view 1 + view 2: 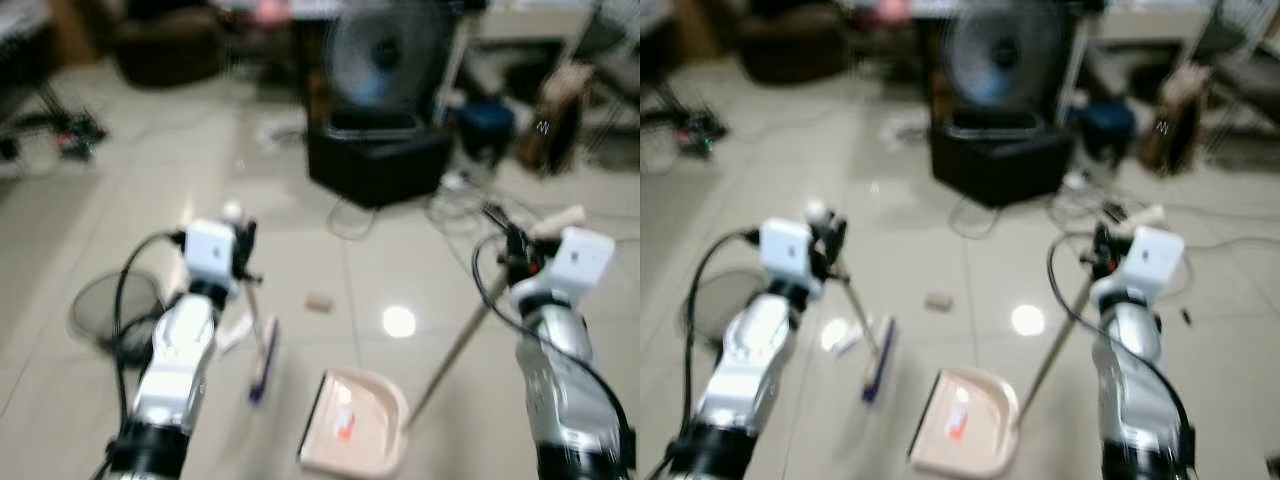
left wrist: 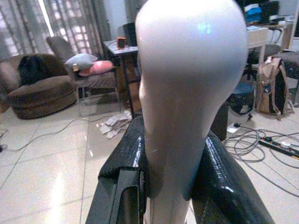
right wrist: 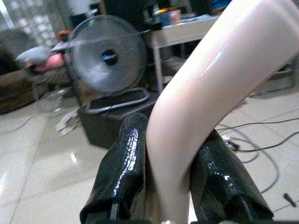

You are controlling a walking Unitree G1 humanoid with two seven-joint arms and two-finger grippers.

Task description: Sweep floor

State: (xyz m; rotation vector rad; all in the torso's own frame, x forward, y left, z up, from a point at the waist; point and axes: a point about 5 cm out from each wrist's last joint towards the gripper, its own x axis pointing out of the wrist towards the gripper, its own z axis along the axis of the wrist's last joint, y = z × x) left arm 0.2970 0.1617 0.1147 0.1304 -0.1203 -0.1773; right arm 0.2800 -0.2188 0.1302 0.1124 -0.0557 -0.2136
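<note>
My left gripper is shut on the pale handle top of a small broom. Its blue and white head rests on the tiled floor just left of the dustpan. My right gripper is shut on the long cream handle of a beige dustpan. The pan sits flat on the floor between my arms, with an orange scrap inside. A small tan piece of debris lies on the tiles ahead of the pan. The eye views are blurred.
A standing fan on a black box stands ahead, with cables trailing to its right. A brown sofa is at the far left, bags and a desk at the far right. A round dark mesh object lies by my left arm.
</note>
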